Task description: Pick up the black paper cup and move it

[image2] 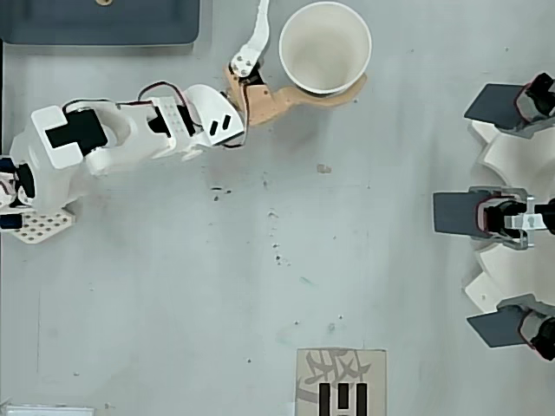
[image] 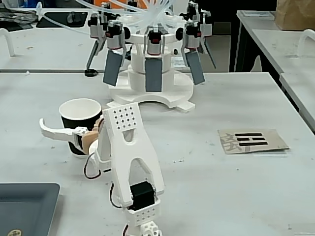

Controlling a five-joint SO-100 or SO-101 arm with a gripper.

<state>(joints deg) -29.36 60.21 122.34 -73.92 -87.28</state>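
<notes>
Pincer (image2: 310, 48) of the white arm (image2: 130, 134) spread wide around the black paper cup (image: 78, 123), which stands upright on the grey table (image2: 260, 286) with its white inside facing up. In the overhead view the tan finger (image2: 290, 97) curves along the lower side of the cup's rim and appears to touch it, while the white finger (image2: 257, 30) lies off the cup's left side, apart from the wall. In the fixed view the white finger (image: 54, 132) sticks out to the left of the cup and the tan one sits at the cup's right side, partly hidden by the arm. The cup is not lifted; its base is on the table.

Behind the pincer, the arm reaches back to its white base (image2: 43, 186) at the left edge of the overhead view. A dark grey tray (image2: 100, 22) lies just beyond the white finger, in the top left corner of that view. Well apart from the pincer, across the table, stands a white fixture (image: 152, 93) carrying several dark flat paddles (image: 153, 73). A brown card (image: 252, 140) with black bars printed on it lies flat on the table, far from the cup.
</notes>
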